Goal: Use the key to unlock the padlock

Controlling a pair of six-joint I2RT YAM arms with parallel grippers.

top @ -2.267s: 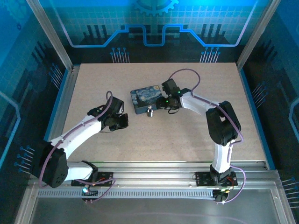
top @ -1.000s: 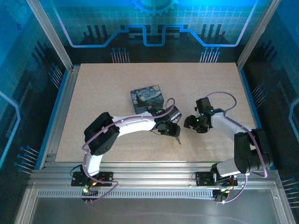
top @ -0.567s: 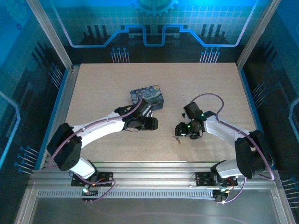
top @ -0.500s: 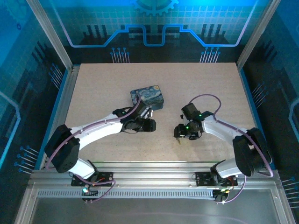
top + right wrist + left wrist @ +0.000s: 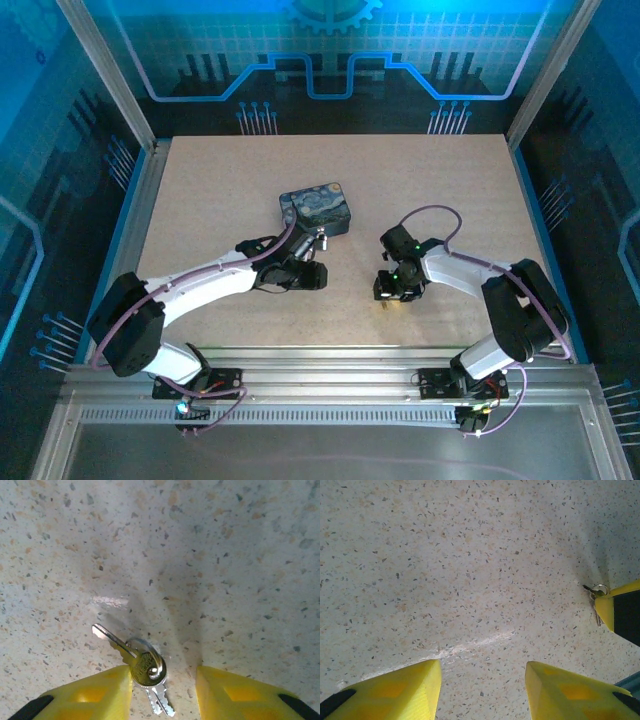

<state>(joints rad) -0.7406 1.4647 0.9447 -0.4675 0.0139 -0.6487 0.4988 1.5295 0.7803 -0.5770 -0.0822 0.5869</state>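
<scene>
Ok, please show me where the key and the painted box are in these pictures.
key (image 5: 145, 669): right wrist view, on its round head.
painted box (image 5: 316, 210): top external view, on the middle of its lid.

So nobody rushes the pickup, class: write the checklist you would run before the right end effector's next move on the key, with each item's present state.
1. Key between the right end effector's fingers: ok.
2. Key gripped: not ok, jaws open, key flat on the table.
3. Key centred: not ok, it sits close by one finger.
4. Left end effector free: ok, open over bare table.
5. Padlock held: not ok, it lies loose by the box.
</scene>
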